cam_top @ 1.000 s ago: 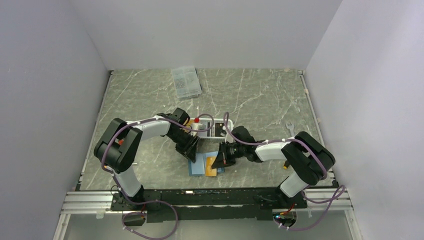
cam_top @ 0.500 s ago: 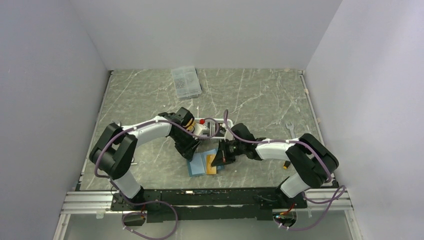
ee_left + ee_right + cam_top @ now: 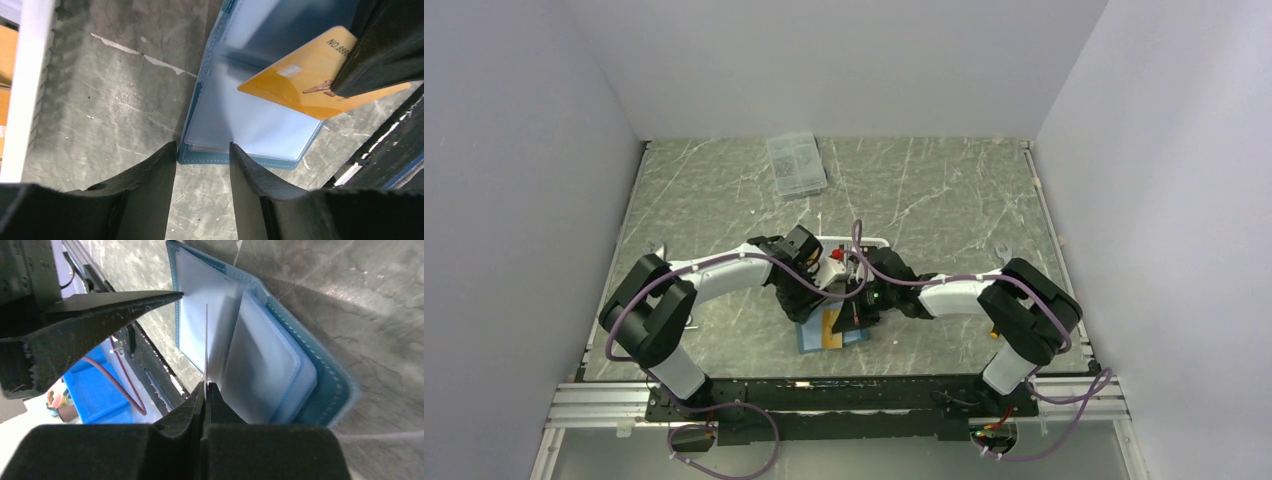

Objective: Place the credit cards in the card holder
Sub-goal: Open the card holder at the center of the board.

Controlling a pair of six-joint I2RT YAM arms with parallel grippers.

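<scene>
The card holder (image 3: 812, 338), a teal-blue wallet, lies open on the table, its pale blue slotted inside facing up (image 3: 240, 125) (image 3: 280, 365). My right gripper (image 3: 856, 316) (image 3: 205, 385) is shut on the yellow-gold credit card (image 3: 834, 328) (image 3: 295, 82), which it holds tilted over the open holder. The card shows edge-on in the right wrist view (image 3: 206, 340), above the inner sleeves. My left gripper (image 3: 808, 302) (image 3: 202, 147) is open, with its fingertips at the holder's stitched edge. No other credit cards show clearly.
A white slatted basket (image 3: 864, 243) (image 3: 30, 75) with a red-handled tool (image 3: 837, 254) stands just behind the grippers. A clear compartment box (image 3: 796, 163) is at the back. A small wrench (image 3: 1002, 252) lies to the right.
My right gripper has moved slightly left with the yellow-gold card, keeping it over the open holder. My left gripper has stayed at the holder's edge.
</scene>
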